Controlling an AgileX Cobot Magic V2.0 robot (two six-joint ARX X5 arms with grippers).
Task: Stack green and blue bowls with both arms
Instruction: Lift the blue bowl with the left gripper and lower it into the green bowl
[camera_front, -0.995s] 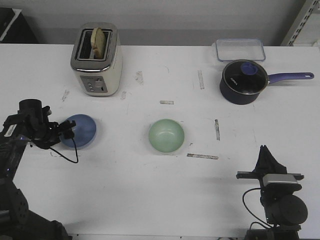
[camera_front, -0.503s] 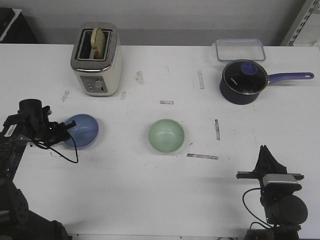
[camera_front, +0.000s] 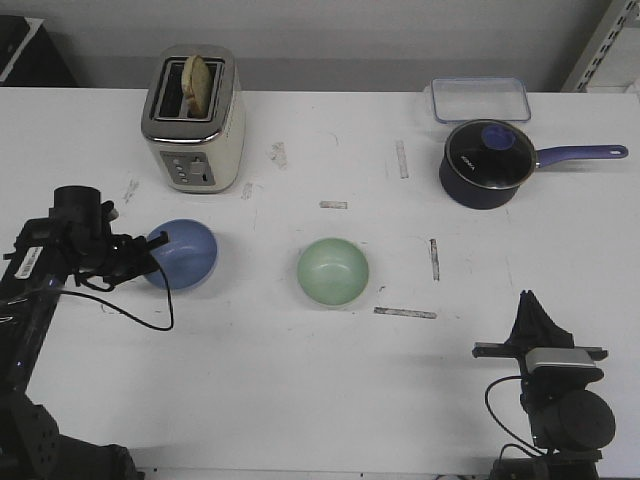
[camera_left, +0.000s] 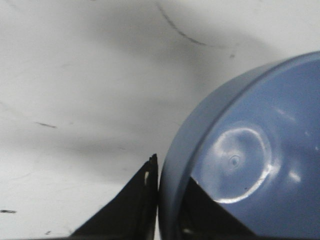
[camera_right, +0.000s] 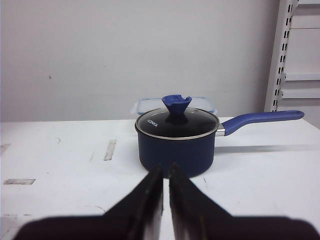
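— While the left gripper (camera_front: 150, 253) is at the blue bowl (camera_front: 184, 254), how does it hold it?

— It pinches the bowl's rim at the bowl's nine o'clock edge. The left wrist view shows one black finger (camera_left: 131, 210) outside the wall and the other inside, with the blue wall (camera_left: 176, 165) between them.

— Which way does the blue bowl face?

— It is round, so it has no long axis. Its mouth opens upward but is tipped; in the front view the inside turns partly toward the left arm (camera_front: 60, 250). It sits at about nine o'clock on the table (camera_front: 300, 390), just in front of the toaster (camera_front: 194, 117).

— And the green bowl (camera_front: 333, 271)?

— It sits upright near the table's centre, mouth up, well apart from the blue bowl, which is at its nine o'clock. Nothing touches it.

— What about the right gripper (camera_front: 530, 305)?

— It is at roughly five o'clock on the table, far from both bowls. In the right wrist view its fingers (camera_right: 150, 192) are pressed nearly together and hold nothing. They point toward the saucepan (camera_right: 177, 141), whose handle runs toward three o'clock in the front view. A clear container (camera_front: 480, 98) lies just behind the saucepan.
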